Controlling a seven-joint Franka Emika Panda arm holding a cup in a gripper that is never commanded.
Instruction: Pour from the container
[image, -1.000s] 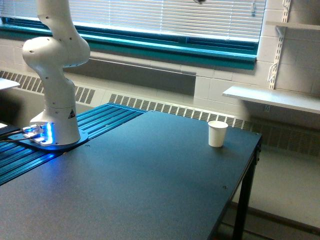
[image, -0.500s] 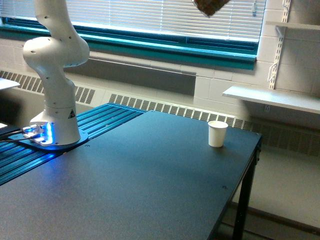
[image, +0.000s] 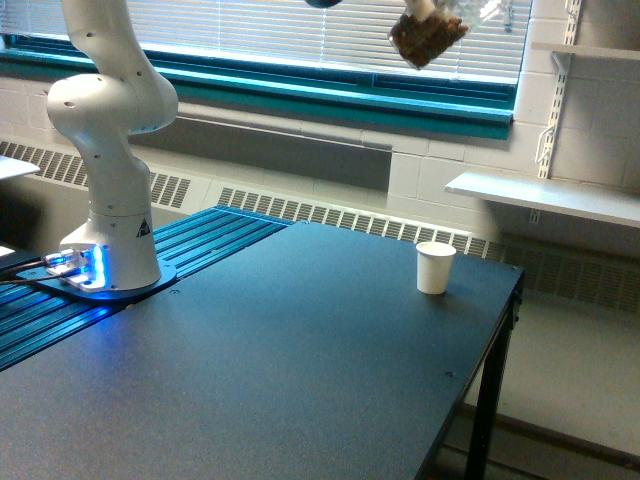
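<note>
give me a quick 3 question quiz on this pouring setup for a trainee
1. True or false: the small clear see-through container of brown granules is resting on the dark table.
2. Which lies nearest the white paper cup? A) the white robot arm base B) the table's far corner on the exterior view's right C) the table's near edge
3. Fill in: the container hangs tilted, high up, roughly ____ the paper cup.

Key: 1 false; 2 B; 3 above

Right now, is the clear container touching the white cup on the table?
Apart. The exterior view shows the container tilted high near the frame's top, with open air down to the white cup on the table.
</note>
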